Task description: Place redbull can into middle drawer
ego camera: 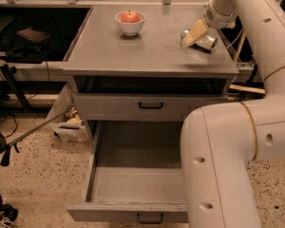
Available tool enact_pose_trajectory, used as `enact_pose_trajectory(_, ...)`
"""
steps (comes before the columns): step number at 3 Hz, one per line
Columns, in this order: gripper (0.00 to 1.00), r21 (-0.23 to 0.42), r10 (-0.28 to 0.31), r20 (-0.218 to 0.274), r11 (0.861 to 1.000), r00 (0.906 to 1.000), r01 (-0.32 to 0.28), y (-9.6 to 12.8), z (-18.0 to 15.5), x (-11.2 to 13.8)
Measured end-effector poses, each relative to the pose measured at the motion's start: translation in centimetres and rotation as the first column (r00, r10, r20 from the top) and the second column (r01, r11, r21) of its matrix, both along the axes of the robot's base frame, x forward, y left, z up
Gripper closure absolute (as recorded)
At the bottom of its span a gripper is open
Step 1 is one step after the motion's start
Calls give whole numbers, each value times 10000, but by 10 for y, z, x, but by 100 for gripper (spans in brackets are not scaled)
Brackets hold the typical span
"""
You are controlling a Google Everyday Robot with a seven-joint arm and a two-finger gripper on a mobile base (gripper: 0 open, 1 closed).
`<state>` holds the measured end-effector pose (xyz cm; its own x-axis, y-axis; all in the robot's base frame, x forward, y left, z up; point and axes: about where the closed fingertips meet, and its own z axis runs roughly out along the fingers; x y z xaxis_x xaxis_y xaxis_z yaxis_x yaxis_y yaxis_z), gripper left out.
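Nearest the camera, the robot's thick white arm [228, 165] rises in front of the cabinet's right side and hides the right end of the middle drawer [133, 189]. That drawer is pulled fully out of the cabinet's lower bay. Its grey box is open to the top, its flat bottom is bare as far as it shows, and its dark bar handle [149, 218] sits on the front panel at the cabinet's near edge. Above it the upper drawer front [123, 107] is closed flush with the cabinet face.

Farther back is the cabinet top [147, 46], a flat grey slab. A white bowl [129, 26] holding a red apple [130, 16] stands toward the top's far left. The redbull can [208, 42] lies on its side near the top's far right corner, its shiny end turned toward the bowl. The gripper [194, 33] reaches down from the arm's far end and is right at the can, overlapping its left half. Whether it has closed on the can or only hangs over it cannot be told from here.

As I judge it, the task is at an early stage. The drawer is already open and ready, which settles the receiving end, but the can rests on the cabinet top and is not lifted. A secure grasp, the lift, the carry forward and down over the cabinet's front edge, and the release into the drawer box all appear to remain.
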<state>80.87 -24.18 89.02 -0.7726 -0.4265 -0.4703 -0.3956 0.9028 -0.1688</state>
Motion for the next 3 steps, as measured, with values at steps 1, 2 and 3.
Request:
enact_pose_trajectory(1,0,1025,97,233,9947,9997,-120,-2,-18,8)
enact_pose_trajectory(2,0,2088,-169,99,9779,9998,145,-6,-44,12)
enact_pose_trajectory(3,0,3076,-608,-64,9496,9981,598,-2,-64,20)
